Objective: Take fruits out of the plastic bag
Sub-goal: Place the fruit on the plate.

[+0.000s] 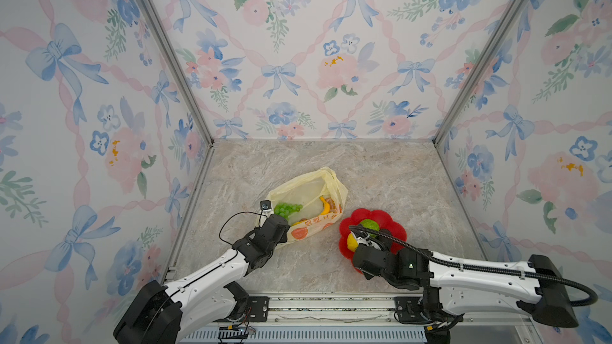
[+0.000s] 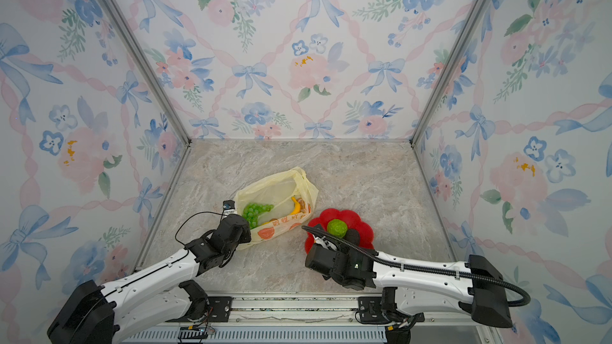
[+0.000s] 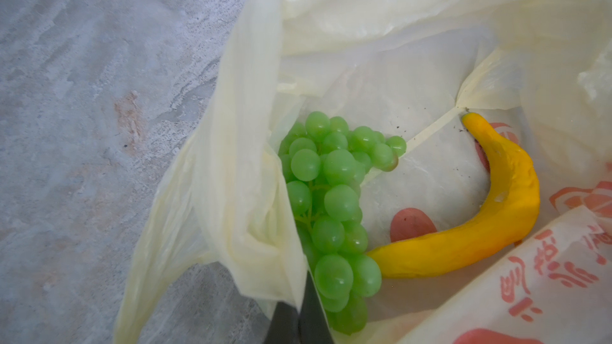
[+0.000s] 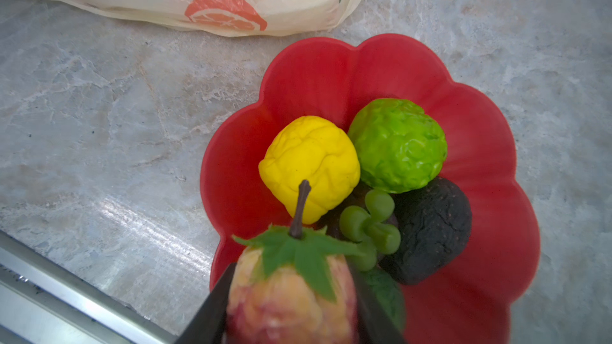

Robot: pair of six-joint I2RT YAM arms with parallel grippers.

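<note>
1. Marble-patterned tabletop [image 1: 381, 173], matte and veined; walls [image 1: 298, 61] papered with bows and flowers.
2. Crinkly translucent plastic bag [image 1: 308, 186] lies mid-table, holding round green grapes [image 3: 328, 200] and a smooth curved banana [image 3: 496, 226].
3. Left gripper [image 3: 299, 312] pinches the bag's rim; right gripper [image 4: 293, 279] clamps a pale strawberry [image 4: 288, 309] over the scalloped red plate [image 4: 331, 77].

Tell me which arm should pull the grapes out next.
Right, probably: the left gripper is pinching the plastic bag open, while the right gripper only holds a strawberry over the red plate.
</note>
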